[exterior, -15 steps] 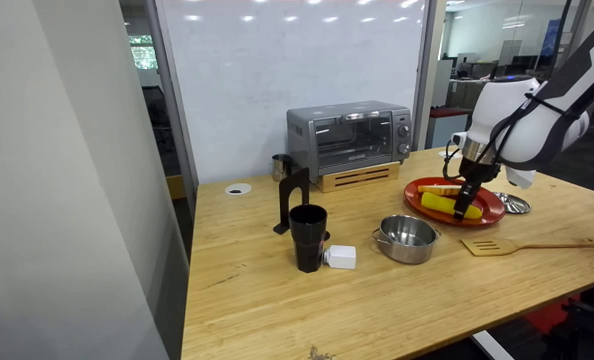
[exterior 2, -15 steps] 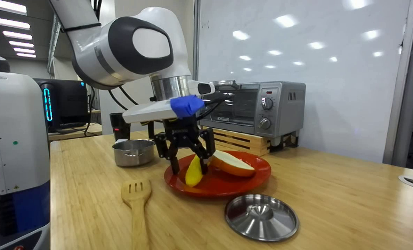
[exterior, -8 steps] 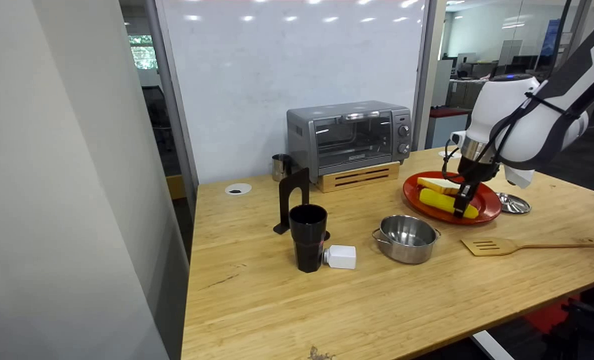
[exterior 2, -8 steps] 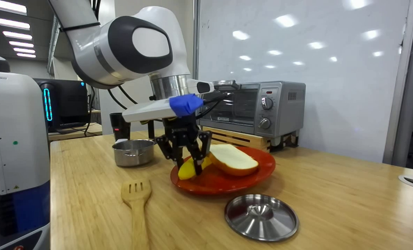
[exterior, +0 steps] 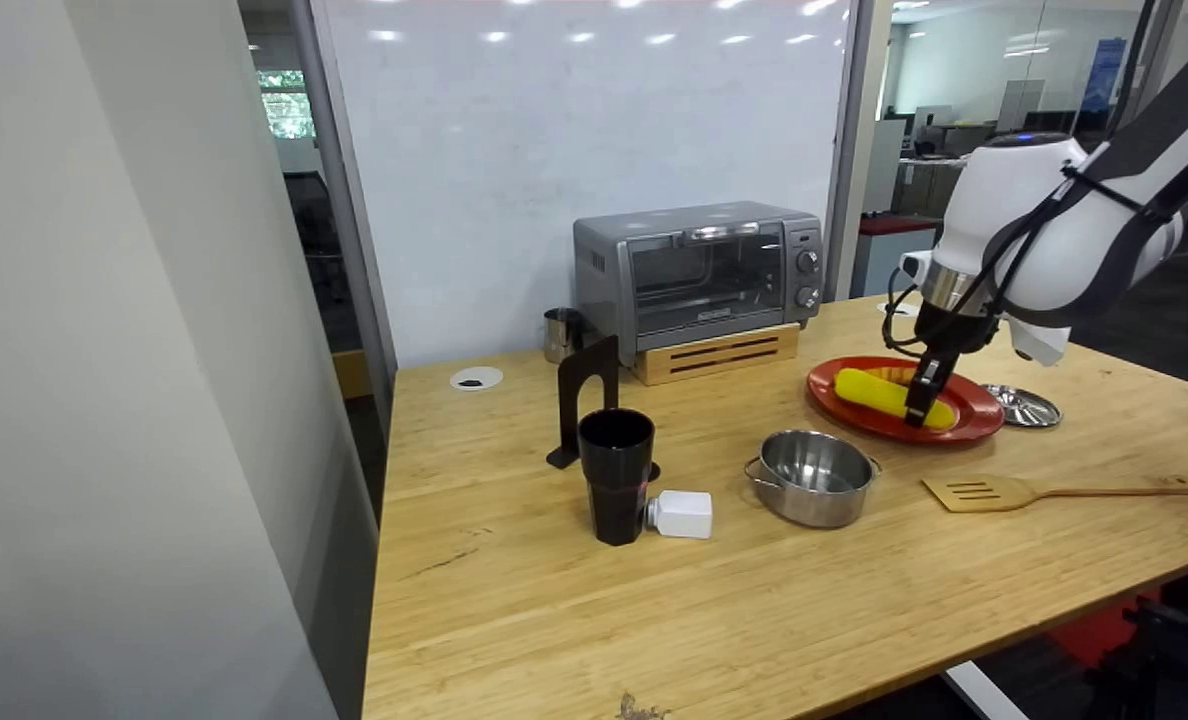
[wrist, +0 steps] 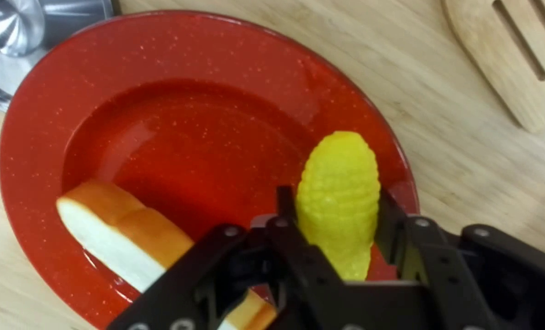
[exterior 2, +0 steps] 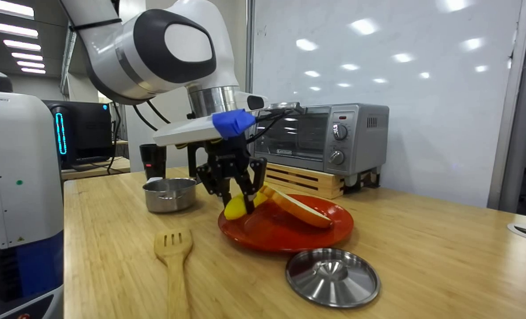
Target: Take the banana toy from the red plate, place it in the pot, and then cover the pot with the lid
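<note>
The banana toy (exterior: pixel 869 392) is bright yellow and elongated; in the wrist view its surface (wrist: pixel 339 169) is bumpy like a corn cob. My gripper (exterior 2: pixel 237 207) is shut on it, one finger on each side, and holds it a little above the red plate (exterior 2: pixel 285 237). The gripper also shows in the wrist view (wrist: pixel 336 206). The steel pot (exterior: pixel 814 490) stands beside the plate, and no toy shows in it. The silvery lid (exterior 2: pixel 333 279) lies knob up on the table beside the plate; part of it shows in the wrist view (wrist: pixel 11 32).
A bread slice (exterior 2: pixel 305 212) rests tilted on the plate. A wooden spatula (exterior: pixel 994 492) lies near the plate and pot. A black cup (exterior: pixel 616 480) stands and a white bottle (exterior: pixel 682 514) lies beyond the pot. A toaster oven (exterior: pixel 704 275) is at the back.
The gripper has closed on the banana toy and risen with it. The plate shifted and tipped, then settled flatter. The bread slice has tilted. Pot, lid and spatula have not moved.
</note>
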`<state>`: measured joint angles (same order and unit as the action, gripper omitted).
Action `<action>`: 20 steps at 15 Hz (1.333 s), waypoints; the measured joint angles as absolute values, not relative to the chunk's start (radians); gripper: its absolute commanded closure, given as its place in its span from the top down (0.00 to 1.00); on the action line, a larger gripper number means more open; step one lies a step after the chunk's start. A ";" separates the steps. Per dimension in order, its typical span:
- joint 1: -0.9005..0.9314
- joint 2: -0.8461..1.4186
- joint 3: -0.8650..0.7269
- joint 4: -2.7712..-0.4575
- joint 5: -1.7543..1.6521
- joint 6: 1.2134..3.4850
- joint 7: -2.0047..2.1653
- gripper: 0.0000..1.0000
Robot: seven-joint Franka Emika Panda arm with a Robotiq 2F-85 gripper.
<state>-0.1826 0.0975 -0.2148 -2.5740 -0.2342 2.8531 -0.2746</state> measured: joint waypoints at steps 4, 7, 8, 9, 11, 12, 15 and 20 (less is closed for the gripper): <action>-0.150 -0.041 -0.178 -2.612 -0.233 2.754 -0.275 0.18; -0.119 -0.160 -0.144 -2.643 -0.232 2.682 -0.275 0.18; -0.108 -0.195 -0.132 -2.650 -0.232 2.667 -0.275 0.18; -0.099 -0.226 -0.119 -2.657 -0.233 2.661 -0.274 0.18; -0.085 -0.267 -0.091 -2.668 -0.236 2.663 -0.266 0.18; -0.080 -0.278 -0.075 -2.673 -0.243 2.666 -0.257 0.18; -0.067 -0.277 -0.039 -2.682 -0.261 2.683 -0.229 0.18; 0.025 -0.239 -0.039 -2.682 -0.123 2.647 -0.313 0.18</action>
